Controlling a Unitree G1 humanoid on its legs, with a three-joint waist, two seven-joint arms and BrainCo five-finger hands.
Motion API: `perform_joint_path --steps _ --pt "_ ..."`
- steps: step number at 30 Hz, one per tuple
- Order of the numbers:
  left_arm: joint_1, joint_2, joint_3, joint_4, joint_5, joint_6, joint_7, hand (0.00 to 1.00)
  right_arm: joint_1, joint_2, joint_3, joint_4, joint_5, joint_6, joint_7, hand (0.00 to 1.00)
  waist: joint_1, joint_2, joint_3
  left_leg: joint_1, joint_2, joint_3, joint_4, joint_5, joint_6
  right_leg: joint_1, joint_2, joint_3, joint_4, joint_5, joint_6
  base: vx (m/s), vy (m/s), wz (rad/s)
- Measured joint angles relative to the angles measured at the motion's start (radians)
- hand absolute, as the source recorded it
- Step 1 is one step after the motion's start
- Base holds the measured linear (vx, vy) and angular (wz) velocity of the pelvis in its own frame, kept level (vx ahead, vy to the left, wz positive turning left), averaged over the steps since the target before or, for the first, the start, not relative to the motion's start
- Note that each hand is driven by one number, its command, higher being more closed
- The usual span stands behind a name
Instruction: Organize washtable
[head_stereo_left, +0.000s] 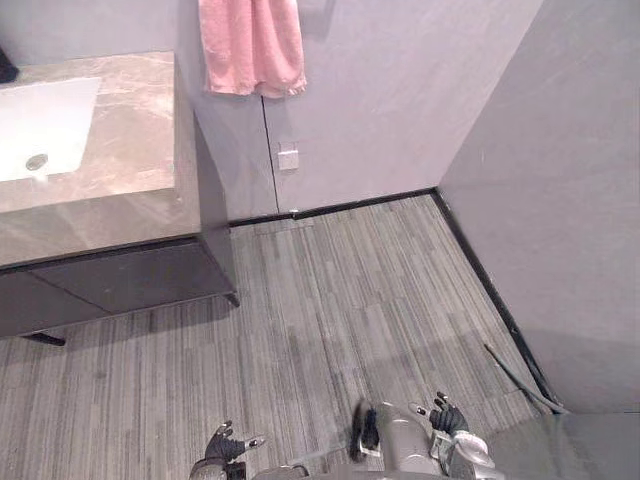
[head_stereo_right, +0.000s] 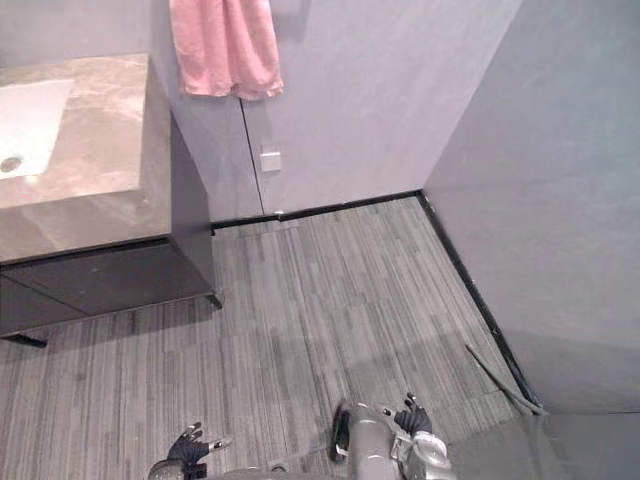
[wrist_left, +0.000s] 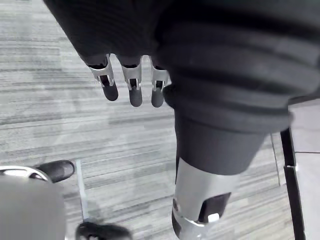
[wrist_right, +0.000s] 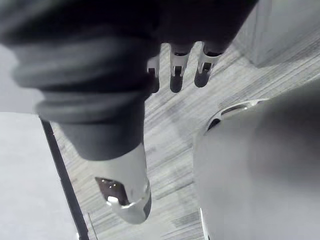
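Brown marble desk (head_stereo_left: 130, 150) with white inset sink (head_stereo_left: 45, 125), pink towel (head_stereo_left: 252, 45) hanging on grey wall (head_stereo_left: 400, 90), grey striped floor (head_stereo_left: 350, 300), left robot hand (head_stereo_left: 228, 445) and right robot hand (head_stereo_left: 447, 418) at bottom edge

Sink (head_stereo_left: 45, 125) in washtable (head_stereo_left: 135, 150) left, towel (head_stereo_left: 252, 45) behind
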Motion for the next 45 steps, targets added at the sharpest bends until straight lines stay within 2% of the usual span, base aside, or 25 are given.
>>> perform_joint_path --steps 3,4,7,9,13,14,15,16,17,18,19,20,21,23,24,27,30,32,33,34,35,38,41,43,45 --pt "-0.009 -0.048 0.047 -0.024 -0.001 -0.006 -0.003 0.00 -0.004 0.005 -0.031 -0.001 -0.003 0.001 0.000 0.00 0.010 0.020 0.010 -0.073 0.040 -0.030 0.212 0.005 -0.019 0.043 0.006 -0.022 0.013 -0.064 -0.027 0.49 -0.246 0.27" --pt "-0.011 -0.062 0.094 -0.032 -0.009 -0.006 -0.002 0.00 0.006 0.005 -0.033 -0.011 -0.004 0.001 -0.002 0.00 0.005 0.032 0.017 -0.162 0.082 -0.042 0.473 0.043 -0.059 0.114 0.009 -0.034 -0.022 -0.092 -0.031 0.49 -0.236 0.25" --pt "0.000 -0.085 0.185 -0.062 -0.021 -0.006 0.001 0.00 0.038 0.007 -0.025 -0.041 -0.002 0.004 -0.004 0.00 0.013 0.029 0.030 -0.307 0.193 -0.006 0.898 0.073 -0.056 0.292 0.025 -0.028 -0.090 -0.144 -0.038 0.51 -0.185 0.08" --pt "0.007 -0.086 0.193 -0.093 -0.028 -0.006 0.002 0.00 0.049 0.008 -0.014 -0.052 -0.001 0.004 -0.007 0.00 0.023 0.026 0.031 -0.392 0.223 0.028 0.963 0.063 -0.040 0.363 0.023 -0.010 -0.124 -0.170 -0.033 0.35 -0.085 -0.17" --pt "-0.002 -0.089 0.191 -0.118 -0.035 -0.008 0.002 0.00 0.047 0.019 -0.018 -0.051 0.016 0.007 -0.008 0.00 0.059 0.007 0.035 -0.537 0.188 0.087 0.732 0.035 -0.015 0.455 -0.012 0.026 -0.201 -0.173 -0.021 0.36 0.052 -0.35" --pt "-0.008 -0.086 0.187 -0.118 -0.040 -0.008 0.004 0.00 0.063 0.025 -0.020 -0.051 0.026 0.007 -0.008 0.00 0.063 -0.004 0.032 -0.545 0.131 0.079 0.549 0.046 -0.017 0.484 -0.034 0.029 -0.224 -0.179 -0.002 0.38 0.158 -0.13" --pt "-0.007 -0.086 0.175 -0.116 -0.040 -0.008 0.005 0.00 0.065 0.024 -0.020 -0.051 0.028 0.005 -0.007 0.00 0.063 -0.002 0.030 -0.542 0.079 0.043 0.342 0.105 -0.020 0.503 -0.044 0.041 -0.239 -0.194 0.023 0.37 0.186 -0.20" --pt "-0.006 -0.087 0.169 -0.111 -0.040 -0.008 0.005 0.00 0.066 0.021 -0.018 -0.050 0.028 0.005 -0.007 0.00 0.065 0.004 0.026 -0.547 0.063 0.008 0.279 0.170 -0.001 0.510 -0.043 0.050 -0.241 -0.206 0.042 0.40 0.259 -0.46" --pt "-0.009 -0.071 0.164 -0.105 -0.047 -0.008 0.005 0.00 0.060 0.026 -0.013 -0.036 0.028 0.007 -0.007 0.00 0.067 -0.016 0.011 -0.541 0.029 -0.017 0.287 0.218 0.059 0.519 -0.063 0.080 -0.240 -0.227 0.071 0.44 0.245 -0.34" --pt "-0.015 -0.055 0.152 -0.105 -0.047 -0.007 0.005 0.00 0.068 0.044 -0.013 -0.035 0.027 0.007 -0.007 0.00 0.058 -0.047 -0.007 -0.538 0.008 -0.001 0.289 0.183 0.081 0.508 -0.094 0.092 -0.211 -0.228 0.074 0.55 0.270 -0.34" --pt "-0.016 -0.052 0.149 -0.106 -0.047 -0.007 0.003 0.00 0.070 0.047 -0.012 -0.035 0.027 0.008 -0.007 0.00 0.063 -0.055 -0.010 -0.531 0.007 0.018 0.298 0.177 0.087 0.496 -0.107 0.107 -0.181 -0.228 0.074 0.46 0.190 -0.27" --pt "-0.016 -0.048 0.149 -0.105 -0.047 -0.007 0.003 0.00 0.074 0.051 -0.010 -0.036 0.026 0.009 -0.007 0.00 0.070 -0.065 -0.013 -0.503 0.004 0.047 0.302 0.157 0.095 0.474 -0.120 0.134 -0.113 -0.228 0.074 0.51 0.256 -0.62" --pt "-0.014 -0.044 0.143 -0.102 -0.047 -0.006 0.003 0.00 0.079 0.052 -0.006 -0.042 0.022 0.008 -0.005 0.00 0.083 -0.071 -0.016 -0.440 -0.006 0.076 0.295 0.129 0.112 0.406 -0.143 0.180 0.089 -0.218 0.091 0.41 0.219 -0.61" --pt "-0.012 -0.040 0.115 -0.089 -0.047 -0.006 0.003 0.00 0.087 0.045 0.003 -0.048 0.013 0.007 -0.004 0.00 0.069 -0.071 -0.019 -0.371 -0.024 0.072 0.273 0.096 0.123 0.329 -0.161 0.214 0.321 -0.146 0.155 0.35 0.179 -0.16" --pt "-0.015 -0.034 0.101 -0.072 -0.047 -0.006 0.002 0.00 0.088 0.044 0.007 -0.049 0.008 0.005 -0.002 0.00 0.062 -0.068 -0.017 -0.312 -0.036 0.064 0.256 0.062 0.122 0.272 -0.174 0.224 0.493 -0.144 0.172 0.36 0.134 0.10" --pt "-0.013 -0.036 0.102 -0.064 -0.048 -0.002 0.003 0.00 0.092 0.042 0.013 -0.053 0.007 0.002 0.000 0.00 0.061 -0.066 -0.019 -0.179 -0.043 0.047 0.180 0.043 0.124 0.160 -0.174 0.159 0.639 -0.231 0.122 0.36 0.057 0.15" --pt "-0.013 -0.049 0.114 -0.064 -0.048 -0.001 0.002 0.00 0.089 0.040 0.011 -0.070 0.007 0.000 0.005 0.00 0.054 -0.056 -0.020 -0.118 -0.026 0.003 0.125 0.040 0.119 0.054 -0.113 0.127 0.488 -0.281 0.104 0.36 -0.080 0.47" --pt "-0.012 -0.060 0.117 -0.063 -0.048 -0.001 0.002 0.00 0.086 0.032 0.011 -0.079 0.007 -0.001 0.015 0.00 0.039 -0.039 -0.020 -0.097 -0.002 -0.039 0.114 0.028 0.099 0.030 -0.057 0.140 0.296 -0.264 0.095 0.34 -0.177 0.70" --pt "-0.005 -0.058 0.118 -0.061 -0.048 -0.003 0.002 0.00 0.090 0.035 0.013 -0.074 0.005 -0.001 0.017 0.00 0.036 -0.050 -0.026 -0.090 -0.011 -0.074 0.109 0.020 0.080 0.043 -0.030 0.183 0.114 -0.185 0.089 0.27 -0.175 0.75" --pt "-0.006 -0.059 0.127 -0.059 -0.048 -0.004 0.001 0.00 0.092 0.037 0.004 -0.070 0.012 -0.002 0.018 0.00 0.036 -0.053 -0.028 -0.082 -0.021 -0.099 0.109 0.009 0.062 0.050 -0.032 0.196 0.093 -0.080 0.054 0.37 -0.194 0.79" --pt "-0.013 -0.100 0.165 -0.047 -0.048 -0.003 0.001 0.00 0.082 0.022 0.003 -0.063 0.007 -0.001 0.017 0.00 0.039 -0.012 -0.041 -0.066 0.014 -0.128 0.114 0.003 0.036 0.069 -0.020 0.161 0.122 -0.121 0.038 0.37 -0.197 0.66" --pt "-0.010 -0.132 0.194 -0.050 -0.048 -0.006 0.000 0.00 0.081 0.006 0.006 -0.051 0.002 -0.001 0.018 0.00 0.038 0.016 -0.053 -0.104 0.056 -0.145 0.248 0.022 -0.007 0.133 -0.026 0.089 0.117 -0.188 0.015 0.37 -0.233 0.65" --pt "-0.013 -0.139 0.223 -0.086 -0.048 -0.006 -0.001 0.00 0.095 0.005 0.013 -0.053 0.003 0.001 0.017 0.00 0.040 0.014 -0.049 -0.261 0.144 -0.122 0.626 0.037 -0.076 0.263 -0.003 0.044 0.016 -0.198 0.004 0.29 -0.211 0.49" --pt "-0.012 -0.150 0.224 -0.109 -0.050 -0.007 -0.001 0.00 0.104 0.004 0.012 -0.042 0.008 0.004 0.014 0.00 0.065 0.012 -0.050 -0.320 0.206 -0.023 0.758 0.031 -0.065 0.350 0.006 0.031 -0.039 -0.198 -0.003 0.21 -0.091 0.02" --pt "-0.013 -0.156 0.222 -0.117 -0.051 -0.009 -0.002 0.00 0.108 0.008 0.012 -0.043 0.010 0.005 0.015 0.00 0.064 0.008 -0.053 -0.373 0.208 0.043 0.674 0.016 -0.037 0.393 -0.003 0.033 -0.085 -0.197 0.000 0.17 0.000 -0.08"
